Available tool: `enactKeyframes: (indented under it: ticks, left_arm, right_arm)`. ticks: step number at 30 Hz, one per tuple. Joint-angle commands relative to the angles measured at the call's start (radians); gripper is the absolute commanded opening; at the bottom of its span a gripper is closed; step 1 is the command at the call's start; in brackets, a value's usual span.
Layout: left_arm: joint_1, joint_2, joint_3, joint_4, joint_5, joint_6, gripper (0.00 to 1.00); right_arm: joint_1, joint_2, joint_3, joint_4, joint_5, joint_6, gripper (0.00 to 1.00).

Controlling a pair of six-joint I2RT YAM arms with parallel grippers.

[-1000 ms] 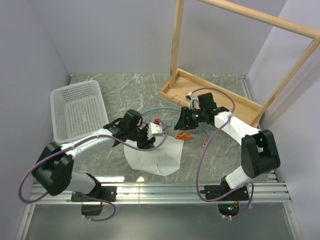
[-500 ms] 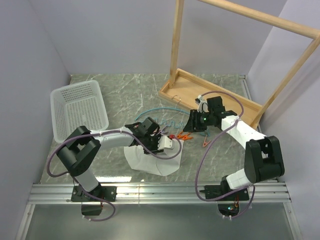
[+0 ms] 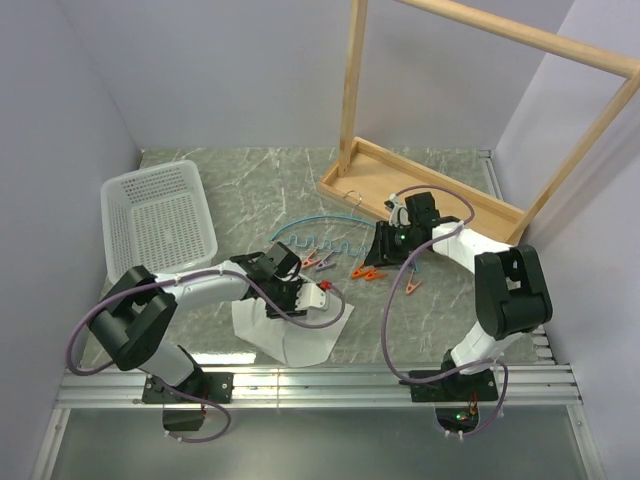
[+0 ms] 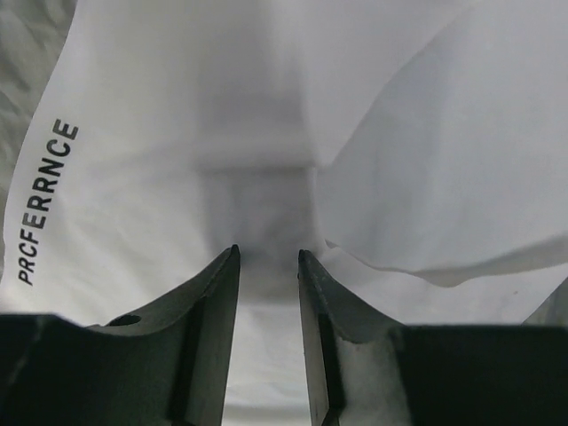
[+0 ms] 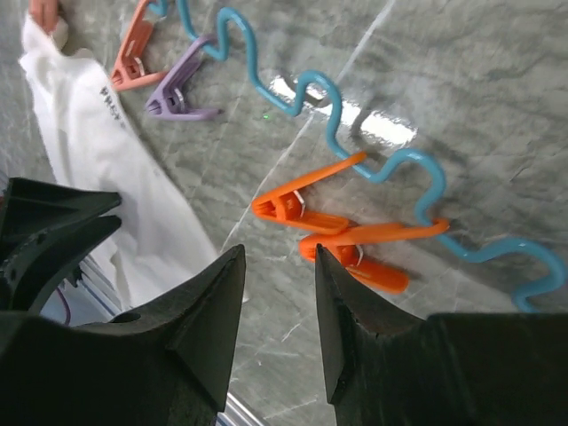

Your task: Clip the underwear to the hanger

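The white underwear [image 3: 290, 328] lies creased on the table near the front and fills the left wrist view [image 4: 177, 133], with black lettering along one edge. My left gripper [image 3: 322, 297] sits low over its back middle part, jaws a little apart with only flat cloth showing between them [image 4: 266, 253]. The teal hanger [image 3: 318, 236] lies flat behind the underwear, and its wavy bar shows in the right wrist view [image 5: 302, 84]. My right gripper [image 3: 373, 250] is open and empty [image 5: 280, 248], just above the table beside two orange clips [image 5: 306, 202].
A pink clip [image 5: 133, 55] and a purple clip [image 5: 177, 98] lie by the hanger's bar. Another orange clip [image 3: 411, 287] lies to the right. A white perforated basket [image 3: 155, 220] stands at the left. The wooden rack [image 3: 430, 190] stands at the back right.
My left gripper has swung from beside the hanger toward the front onto the underwear. The underwear has shifted left and toward the front edge. My right gripper has stayed near the orange clips.
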Motion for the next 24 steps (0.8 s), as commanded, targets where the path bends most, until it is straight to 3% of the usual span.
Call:
enactKeyframes:
  ticks: [1,7,10,15,18,20,24]
  left_arm:
    - [0.030,-0.029,-0.038,-0.112,-0.009,0.014,0.39]
    - [0.157,-0.156,0.084,-0.092,0.184,-0.145,0.49]
    - [0.157,-0.182,0.149,0.013,0.179,-0.279,0.52]
    - [0.159,-0.081,0.213,0.086,0.115,-0.391,0.52]
    - [0.174,-0.014,0.259,0.109,0.147,-0.446,0.53]
    - [0.247,0.012,0.273,0.130,0.296,-0.518,0.53]
    - [0.385,-0.001,0.258,0.211,0.451,-0.661,0.55]
  right_arm:
    - [-0.001,0.029,0.056,0.039,0.027,-0.002,0.45]
    - [0.015,0.011,0.094,0.048,0.010,0.039,0.44]
    - [0.038,-0.011,0.104,0.060,0.004,0.073,0.46]
    - [0.101,-0.048,0.125,0.063,0.052,0.087,0.53]
    - [0.145,-0.068,0.144,0.057,0.102,0.031,0.57]
    - [0.148,-0.065,0.163,0.041,0.096,-0.044,0.60]
    - [0.147,-0.093,0.154,0.042,0.064,-0.306,0.69]
